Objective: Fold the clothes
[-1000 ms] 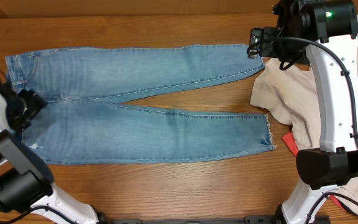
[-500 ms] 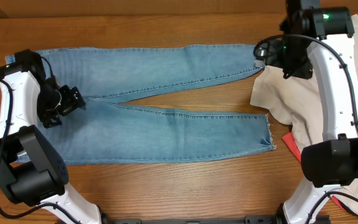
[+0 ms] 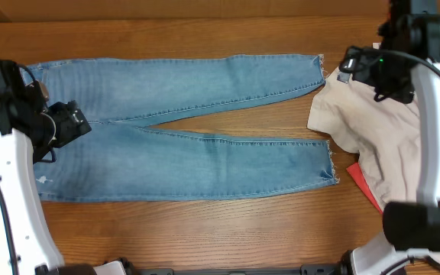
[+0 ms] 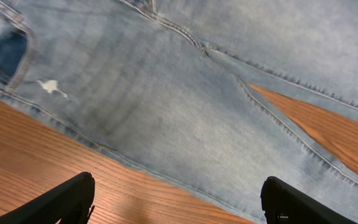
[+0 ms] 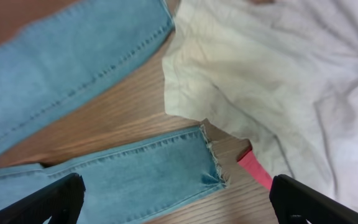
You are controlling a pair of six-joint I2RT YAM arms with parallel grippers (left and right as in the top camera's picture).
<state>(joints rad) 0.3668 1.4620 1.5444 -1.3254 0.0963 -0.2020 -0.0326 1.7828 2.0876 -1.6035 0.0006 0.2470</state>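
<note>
Moved: right gripper [image 3: 355, 67], off the far leg's hem and out over the beige garment [image 3: 373, 145]; left gripper [image 3: 72, 124], from the waistband edge inward to above the seat, jaws wider than before. Jeans [image 3: 182, 130]: flat and unfolded on the table [image 3: 205, 229], waist at the left arm's end, legs in a narrow V, hems near the beige garment and red cloth [image 3: 361, 183], likely spread to give clean fold lines. Both grippers: jaws spread, nothing between them, apparently between grips.

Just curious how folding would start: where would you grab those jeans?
On the jeans, probably the nearer leg's frayed hem, pinched from above at the right end. They lie flat and spread, so only edges offer a lip to catch.
</note>
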